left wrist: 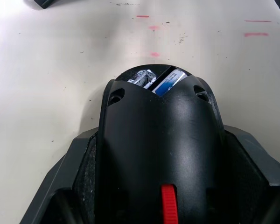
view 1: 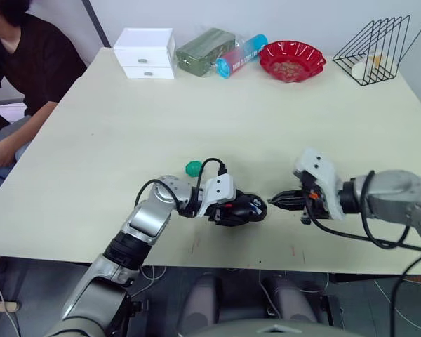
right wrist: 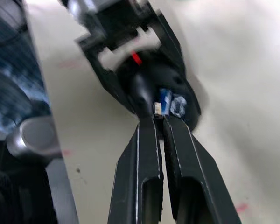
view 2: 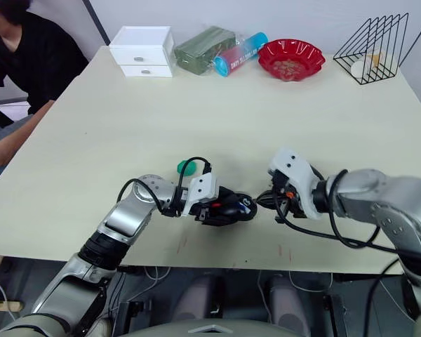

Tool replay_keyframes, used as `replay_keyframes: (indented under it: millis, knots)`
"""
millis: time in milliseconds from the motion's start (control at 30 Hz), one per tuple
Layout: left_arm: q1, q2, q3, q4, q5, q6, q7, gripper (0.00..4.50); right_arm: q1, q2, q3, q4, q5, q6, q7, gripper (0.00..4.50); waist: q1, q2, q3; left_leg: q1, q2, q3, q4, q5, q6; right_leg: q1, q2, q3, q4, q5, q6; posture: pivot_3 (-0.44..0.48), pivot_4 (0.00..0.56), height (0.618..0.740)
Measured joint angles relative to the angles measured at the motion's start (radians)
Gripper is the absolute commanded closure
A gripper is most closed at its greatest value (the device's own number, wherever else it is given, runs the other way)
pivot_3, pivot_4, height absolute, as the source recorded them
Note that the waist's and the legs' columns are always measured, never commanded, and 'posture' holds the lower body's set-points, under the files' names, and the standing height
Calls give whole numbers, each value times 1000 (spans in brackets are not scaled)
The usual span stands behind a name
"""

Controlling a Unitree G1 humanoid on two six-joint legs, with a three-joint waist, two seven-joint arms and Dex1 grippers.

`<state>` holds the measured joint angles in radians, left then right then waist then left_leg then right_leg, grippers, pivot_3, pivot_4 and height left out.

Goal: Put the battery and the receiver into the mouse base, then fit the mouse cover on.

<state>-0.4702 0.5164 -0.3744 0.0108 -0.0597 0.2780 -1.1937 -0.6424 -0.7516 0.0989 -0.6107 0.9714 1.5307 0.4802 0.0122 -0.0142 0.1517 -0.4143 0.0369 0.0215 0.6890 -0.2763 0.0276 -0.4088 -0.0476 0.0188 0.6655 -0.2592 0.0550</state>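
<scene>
A: Head views first. What's the setup?

B: Left gripper [view 1: 240,208] clamps the mouse base [view 1: 243,208] at the near edge of the table [view 1: 196,119], just near of the green dish [view 1: 194,168]. Right gripper [view 1: 275,201] sits just right of the base, tips aimed at its open end. Mouse cover can't be picked out w/ any confidence.

A: Left wrist view?

B: Base seen from above, red scroll wheel [left wrist: 168,205] toward the camera. Compartment open at the far end, battery [left wrist: 168,82] w/ its blue end already lying in it, a silvery slot beside it. Fingers press on both flanks of the base.

A: And the right wrist?

B: Fingers [right wrist: 144,154] nearly pressed together, pinching a tiny pale piece at the tips, prob. the receiver [right wrist: 157,108], right at the compartment rim beside the battery. Too small to be sure it's seated.

A: So how should the robot do this step well?

B: Judgement: left arm should hold the base dead steady; right arm lines the receiver up w/ its slot, pushes along the slot axis, lets go only once it's seated. Sideways nudging could knock the battery loose.
</scene>
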Motion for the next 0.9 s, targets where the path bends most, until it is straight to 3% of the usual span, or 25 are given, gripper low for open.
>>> replay_keyframes:
  millis: [367,533,900]
  knots:
    - [-23,-1,-21,15,16,-15,-4,1586,-203,8,151,240,274,78,-293,4500,2,0,0,-1,0,0,0,0,0,0,-1,-1,-1,0,0,0,150,740]
    - [-34,-5,-30,26,20,-22,-5,1586,-357,3,290,403,480,78,-485,4500,1,0,0,-1,0,0,0,0,0,0,-1,-1,-1,0,0,0,150,740]
    - [-47,-12,-37,49,20,-38,-11,1586,-571,-19,523,625,761,79,-732,4500,2,0,0,-2,0,0,-1,0,0,-1,-2,-2,-2,0,0,0,150,740]
